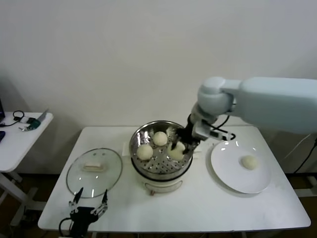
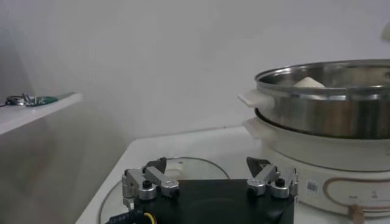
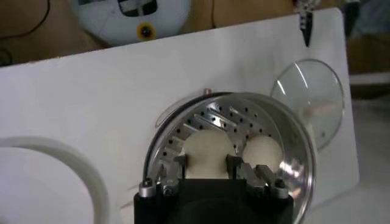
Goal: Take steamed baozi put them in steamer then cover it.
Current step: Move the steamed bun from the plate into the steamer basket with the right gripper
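Gripping a baozi [image 3: 204, 155] inside the steamer [image 1: 141, 134], my right gripper [image 3: 206, 167] is reaching down from the table's right; its wrist camera is showing fingers [image 3: 180, 165] clamping. My left gripper [image 1: 89, 204] is idling open at the front edge.

On my screen the baozi [image 1: 145, 151] were cream-white and smooth. The steamer [image 1: 148, 133] shone silver, its tray dotted with rows of small holes, over a white base. The cover [image 1: 94, 172] was clear glass with a cream handle. The plate [image 1: 228, 168] and bench [image 1: 198, 208] were white. The right gripper [image 3: 206, 165] looked black with silvery fingers; the left gripper [image 1: 88, 204] seemed black, with silvery fingers too.
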